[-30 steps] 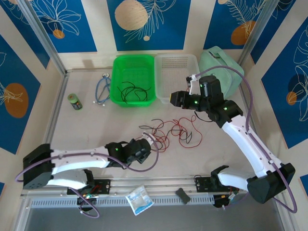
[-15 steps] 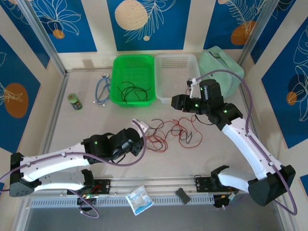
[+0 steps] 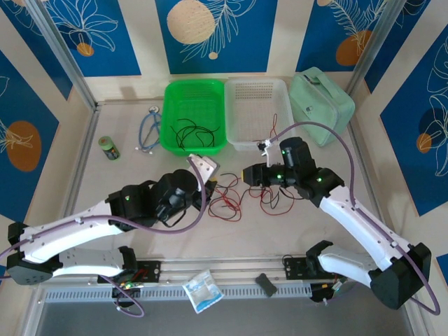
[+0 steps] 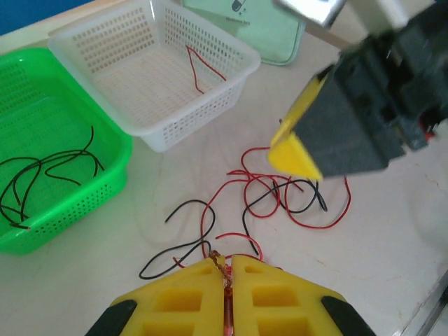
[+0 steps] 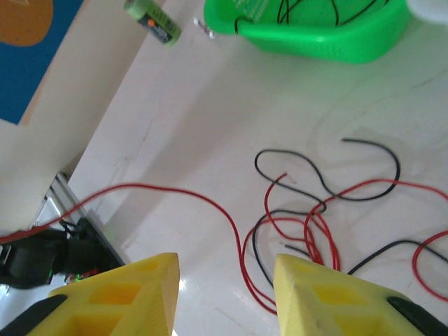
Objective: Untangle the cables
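**Cable tangle: left gripper pinching red, right gripper open above the knot**

The cables (image 3: 241, 192) are lying as a loose tangle on the table (image 3: 112, 182), in front of the two baskets and between the two grippers. Red and black strands are crossing each other in several loops.

Sorted strands are lying apart from it. Several black wires (image 4: 49, 171) are resting in the green basket (image 3: 166, 119), and one red strand (image 4: 199, 70) is resting in the white basket (image 3: 257, 82).

The left gripper (image 4: 225, 264) is pressing its fingers together on a red wire (image 4: 205, 224), which is running from the pads out into the tangle. The right gripper (image 5: 224, 287) is hovering well above the knot with its fingers standing apart and nothing gripped. A red loop is passing beneath the gap.

Handling, as a judgement: the wires are looking very light, limp and smooth. They are likely to drag their neighbours along rather than slide free, and a thin strand may slip from a shallow pinch.

Recommended hold: take a single strand near a free end or on a clear run away from the crossings, deep between the pads. The second gripper should pin the remaining loops while the first draws slowly. Grabbing at a crossing is risking two colours in one grip.
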Controlling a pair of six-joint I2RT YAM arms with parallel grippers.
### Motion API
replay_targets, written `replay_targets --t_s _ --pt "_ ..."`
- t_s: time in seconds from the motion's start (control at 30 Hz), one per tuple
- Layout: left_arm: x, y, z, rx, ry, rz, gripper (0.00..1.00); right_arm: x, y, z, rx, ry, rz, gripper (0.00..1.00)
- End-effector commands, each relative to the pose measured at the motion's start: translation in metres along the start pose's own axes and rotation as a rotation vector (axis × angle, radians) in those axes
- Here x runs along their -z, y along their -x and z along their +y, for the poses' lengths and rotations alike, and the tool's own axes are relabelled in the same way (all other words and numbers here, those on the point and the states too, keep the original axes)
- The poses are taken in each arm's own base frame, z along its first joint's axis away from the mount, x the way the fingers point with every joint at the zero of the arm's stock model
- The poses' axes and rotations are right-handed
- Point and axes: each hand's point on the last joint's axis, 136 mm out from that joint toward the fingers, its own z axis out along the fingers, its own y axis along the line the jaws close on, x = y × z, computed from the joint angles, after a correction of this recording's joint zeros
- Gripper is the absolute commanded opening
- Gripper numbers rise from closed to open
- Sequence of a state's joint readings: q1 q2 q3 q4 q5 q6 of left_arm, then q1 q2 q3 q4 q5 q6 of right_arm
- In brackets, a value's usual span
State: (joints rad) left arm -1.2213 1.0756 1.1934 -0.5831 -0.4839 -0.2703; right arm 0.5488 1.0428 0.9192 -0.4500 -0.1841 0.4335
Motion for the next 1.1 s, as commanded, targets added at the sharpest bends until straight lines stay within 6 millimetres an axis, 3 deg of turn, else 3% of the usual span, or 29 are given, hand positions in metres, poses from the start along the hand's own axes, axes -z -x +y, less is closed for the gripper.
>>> replay_targets --t_s 0.0,0.27,0.47,0.57,0.77,1.07 --pt "0.007 0.02 0.0 -0.017 -0.01 -0.049 0.09 -0.013 -0.009 0.001 0.001 0.03 0.029 0.38" --pt "0.003 0.018 -0.009 -0.027 -0.055 -0.048 0.11 -0.041 -0.005 -0.013 -0.193 0.001 0.149 0.36" --pt "-0.002 0.017 -0.018 -0.024 -0.086 -0.043 0.11 -0.069 -0.005 0.002 -0.281 0.048 0.377 0.36" --pt "-0.004 0.016 -0.02 -0.021 -0.095 -0.042 0.11 -0.082 -0.017 0.011 -0.298 0.072 0.503 0.35" --pt "-0.005 0.014 -0.022 -0.01 -0.108 -0.048 0.11 -0.101 -0.046 -0.001 -0.236 -0.027 0.657 0.35" --pt "-0.002 0.015 -0.022 -0.006 -0.119 -0.057 0.11 -0.125 -0.053 -0.036 0.021 -0.252 0.668 0.39"
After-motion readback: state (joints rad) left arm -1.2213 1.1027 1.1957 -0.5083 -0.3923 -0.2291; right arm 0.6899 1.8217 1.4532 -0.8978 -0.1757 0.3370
